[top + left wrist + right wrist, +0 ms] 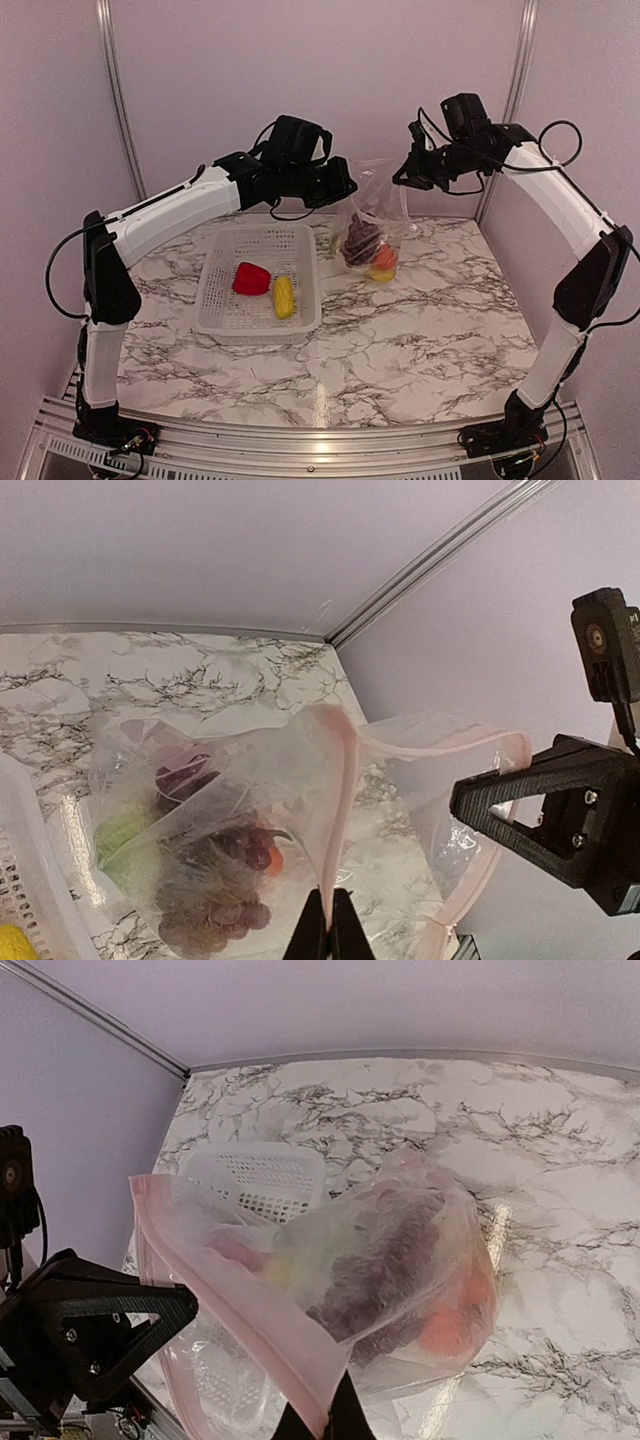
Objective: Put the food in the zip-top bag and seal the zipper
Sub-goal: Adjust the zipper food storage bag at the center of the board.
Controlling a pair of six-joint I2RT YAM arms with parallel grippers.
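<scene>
Marble bench (420,330), two things at its far half.
A white basket (225,305) sat on it left of centre; a bag (378,205) hung just right of the basket, and whether its bottom touched the bench was unclear.

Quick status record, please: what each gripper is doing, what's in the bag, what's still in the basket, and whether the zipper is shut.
left gripper: shut on the zipper
right gripper: shut on the zipper, on the other side of the mouth
zip-top bag: held up by both grippers at the far side of the table
zipper state: open, two sides apart
in bag: grape bunch, orange fruit; other pieces unclear
in basket: red bell pepper, yellow corn piece
</scene>
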